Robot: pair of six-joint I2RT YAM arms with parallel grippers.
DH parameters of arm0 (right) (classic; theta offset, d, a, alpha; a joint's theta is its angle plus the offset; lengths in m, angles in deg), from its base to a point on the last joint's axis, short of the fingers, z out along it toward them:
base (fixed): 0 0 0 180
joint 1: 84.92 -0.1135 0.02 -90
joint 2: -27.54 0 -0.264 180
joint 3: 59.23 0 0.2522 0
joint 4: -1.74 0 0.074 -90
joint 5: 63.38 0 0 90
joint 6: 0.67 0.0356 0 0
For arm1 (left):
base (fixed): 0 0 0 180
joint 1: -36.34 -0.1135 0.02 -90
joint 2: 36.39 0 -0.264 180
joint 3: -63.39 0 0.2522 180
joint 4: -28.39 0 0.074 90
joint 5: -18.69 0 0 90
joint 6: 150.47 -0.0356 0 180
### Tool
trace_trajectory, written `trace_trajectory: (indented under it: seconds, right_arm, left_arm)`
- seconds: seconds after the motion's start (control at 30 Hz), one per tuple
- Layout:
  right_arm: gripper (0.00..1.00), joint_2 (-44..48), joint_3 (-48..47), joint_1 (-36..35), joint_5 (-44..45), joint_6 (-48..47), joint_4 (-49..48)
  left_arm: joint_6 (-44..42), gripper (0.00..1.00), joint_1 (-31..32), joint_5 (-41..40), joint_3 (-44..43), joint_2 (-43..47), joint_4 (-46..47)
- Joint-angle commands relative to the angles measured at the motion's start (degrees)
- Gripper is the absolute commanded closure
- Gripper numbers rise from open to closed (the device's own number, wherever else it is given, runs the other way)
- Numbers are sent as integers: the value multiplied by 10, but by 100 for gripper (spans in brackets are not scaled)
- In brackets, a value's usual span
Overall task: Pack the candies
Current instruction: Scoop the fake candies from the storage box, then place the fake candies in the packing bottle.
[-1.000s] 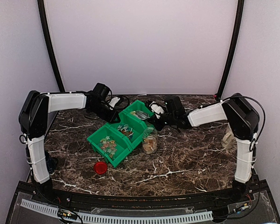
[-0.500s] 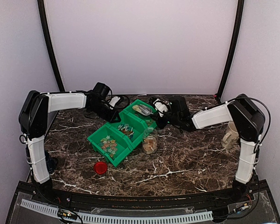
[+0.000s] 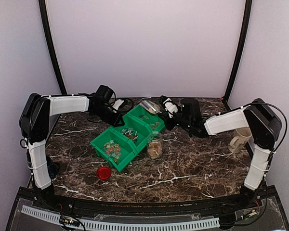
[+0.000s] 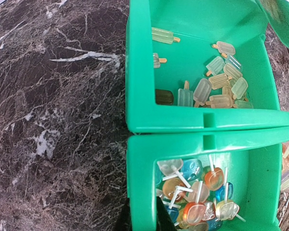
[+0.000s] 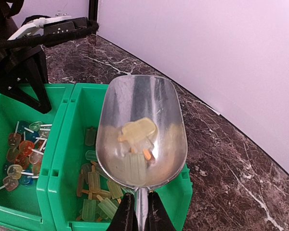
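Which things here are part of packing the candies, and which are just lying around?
For the job: candies, metal scoop, green bins, jar, red lid (likely the jar's).
Lying about: beige cup, far right.

Dark marble-patterned table [image 3: 192, 168], white veins; plain pale lilac walls [image 3: 144, 48]; black corner poles [image 3: 51, 43].

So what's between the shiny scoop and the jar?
In the top view, the far end of the green tray lies between the scoop and the jar, with candies in it.
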State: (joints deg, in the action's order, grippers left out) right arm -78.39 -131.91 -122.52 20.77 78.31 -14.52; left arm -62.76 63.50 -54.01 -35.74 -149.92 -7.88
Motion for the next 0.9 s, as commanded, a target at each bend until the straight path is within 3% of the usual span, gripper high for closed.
trace_trajectory:
  seconds: [0.0, 0.47, 0.67, 0.87]
  right_arm:
    - [100, 42, -6, 3, 18, 0, 2]
    - [100, 237, -20, -26, 24, -50, 393]
    - [100, 319, -13, -70, 42, -52, 467]
    - [100, 345, -32, -106, 87, -43, 562]
  left_arm:
    - [21, 100, -4, 22, -35, 38, 11]
    - [35, 100, -15, 15, -40, 34, 11]
    - [38, 100, -16, 11, -40, 33, 11]
    - [38, 100, -17, 9, -42, 34, 9]
